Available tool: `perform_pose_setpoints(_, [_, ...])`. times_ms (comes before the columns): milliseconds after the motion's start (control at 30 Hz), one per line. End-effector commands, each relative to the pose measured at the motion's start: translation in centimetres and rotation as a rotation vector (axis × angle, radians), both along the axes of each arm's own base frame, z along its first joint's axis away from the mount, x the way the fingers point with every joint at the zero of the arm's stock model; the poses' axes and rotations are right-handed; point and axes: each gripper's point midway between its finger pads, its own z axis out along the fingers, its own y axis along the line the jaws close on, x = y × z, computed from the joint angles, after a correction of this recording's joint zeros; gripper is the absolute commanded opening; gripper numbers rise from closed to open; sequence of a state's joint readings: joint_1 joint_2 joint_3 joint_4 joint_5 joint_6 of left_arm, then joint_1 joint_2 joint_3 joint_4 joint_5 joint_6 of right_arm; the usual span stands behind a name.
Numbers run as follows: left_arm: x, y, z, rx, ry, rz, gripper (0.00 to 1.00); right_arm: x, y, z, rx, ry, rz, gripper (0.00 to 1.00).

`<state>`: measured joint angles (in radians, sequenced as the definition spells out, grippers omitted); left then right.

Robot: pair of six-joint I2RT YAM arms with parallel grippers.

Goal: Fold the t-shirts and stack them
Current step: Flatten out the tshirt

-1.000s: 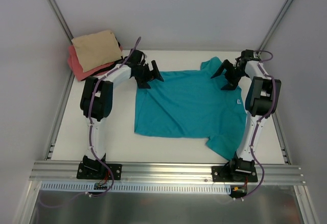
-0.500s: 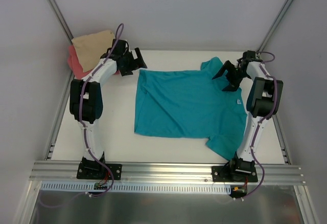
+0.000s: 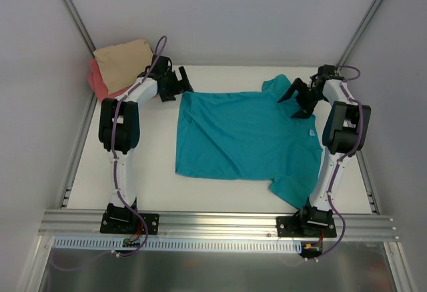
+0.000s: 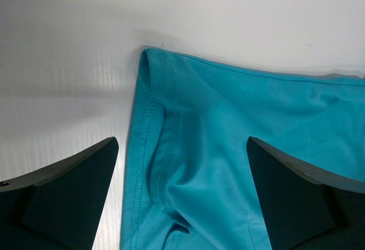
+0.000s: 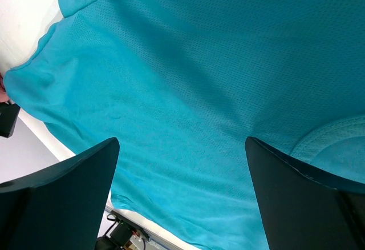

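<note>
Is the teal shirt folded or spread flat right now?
Spread out, unfolded: the teal shirt lies wide on the table, both sleeves sticking out, white neck label showing.

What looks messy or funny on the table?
The teal t-shirt lies a bit crooked: one sleeve pokes out at the near right, and its far left corner is rumpled by the hem. The tan t-shirt sits folded on the pink t-shirt.
</note>
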<state>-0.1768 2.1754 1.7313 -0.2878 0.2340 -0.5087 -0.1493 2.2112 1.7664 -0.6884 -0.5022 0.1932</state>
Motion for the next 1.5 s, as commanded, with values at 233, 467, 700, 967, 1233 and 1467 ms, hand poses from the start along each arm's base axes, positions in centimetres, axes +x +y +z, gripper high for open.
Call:
perform_pose_setpoints(233, [2.1, -1.6, 0.2, -0.085, -0.053, -0.014, 0.91, -0.8, -0.9, 3.2, -0.031, -0.037, 0.007, 1.00])
perform_pose_setpoints(467, [2.8, -2.3, -0.1, -0.134, -0.066, -0.034, 0.42, -1.0, -0.8, 3.0, -0.026, -0.023, 0.006, 0.99])
perform_pose_setpoints(700, [3.0, -2.5, -0.8, -0.144, -0.057, -0.034, 0.41, -1.2, -0.9, 3.0, -0.030, -0.018, 0.003, 1.00])
perform_pose_setpoints(967, [2.2, -1.1, -1.1, -0.106, -0.041, -0.022, 0.44, -1.3, -0.9, 2.8, -0.035, -0.012, 0.004, 1.00])
perform_pose_setpoints(1233, [2.8, 0.1, -1.3, -0.084, -0.053, 0.007, 0.46, -1.2, -0.8, 2.8, -0.027, -0.014, 0.003, 0.99])
perform_pose_setpoints(1467, [3.1, 0.5, -2.3, -0.091, -0.042, 0.017, 0.46, -1.2, -0.8, 2.6, -0.025, -0.004, 0.003, 1.00])
